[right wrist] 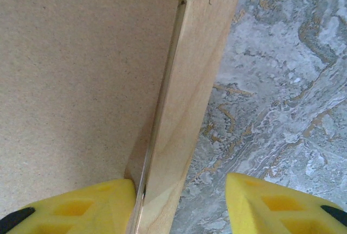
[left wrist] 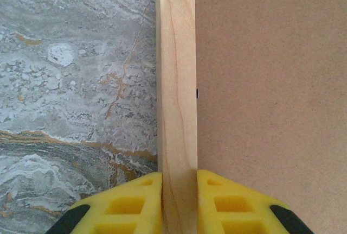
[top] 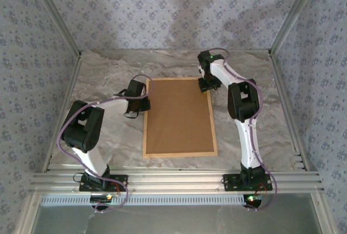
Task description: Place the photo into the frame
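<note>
Left gripper (left wrist: 179, 190) clamps one rail of the flat-lying light-wood rectangular frame (top: 180, 153) between its fingers, right gripper (right wrist: 181, 190) gapes astride the opposite rail, outer finger clear: lift on that single grip and the frame could twist, slipping its plain brown backing board (top: 179, 114) loose.

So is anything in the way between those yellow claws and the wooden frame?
Nothing visible. The left gripper is shut on the left rail of the frame. The right gripper straddles the right rail with its jaws open, its outer finger clear of the wood.
</note>
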